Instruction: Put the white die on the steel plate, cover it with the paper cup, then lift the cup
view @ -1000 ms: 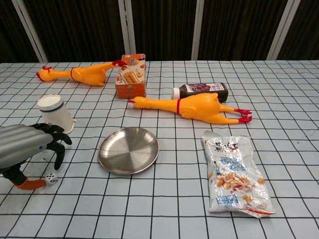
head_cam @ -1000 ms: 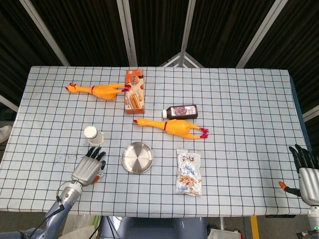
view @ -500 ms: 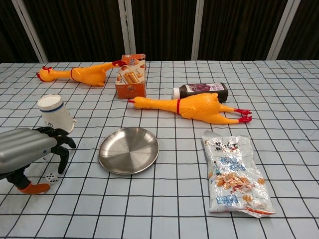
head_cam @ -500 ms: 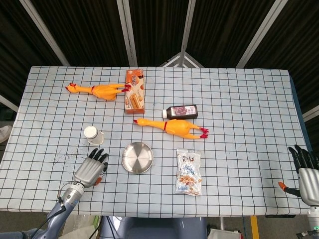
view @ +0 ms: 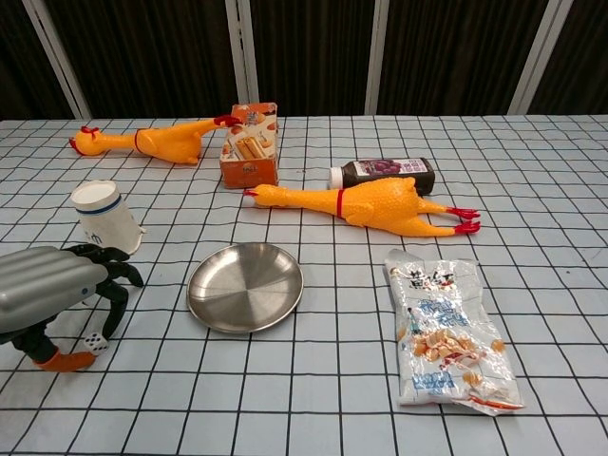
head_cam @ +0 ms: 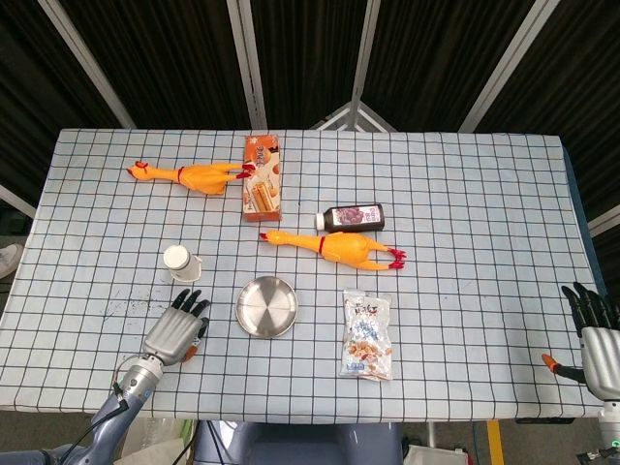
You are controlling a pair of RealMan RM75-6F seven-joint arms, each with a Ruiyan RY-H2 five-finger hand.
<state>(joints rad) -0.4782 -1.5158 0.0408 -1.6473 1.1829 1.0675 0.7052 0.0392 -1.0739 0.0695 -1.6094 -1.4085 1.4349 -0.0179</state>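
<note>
Left hand (view: 52, 294) down over the white die (view: 94, 343) at about 8 o'clock from the steel plate (view: 244, 286), fingers curled around it, maybe touching, hard to tell, die on the bench (head_cam: 465, 223). Paper cup (view: 103, 217) upside down at 10 o'clock. Right hand (head_cam: 598, 332) spread, grasping nothing.

Light is even and overhead; your views are bright on the checked cloth (head_cam: 465, 223), dark behind. Soft short shadows sit under the left hand's fingers (view: 114, 285). Steel plate (view: 245, 286) shows mild sheen. Both views sharp; slight edge curvature.
</note>
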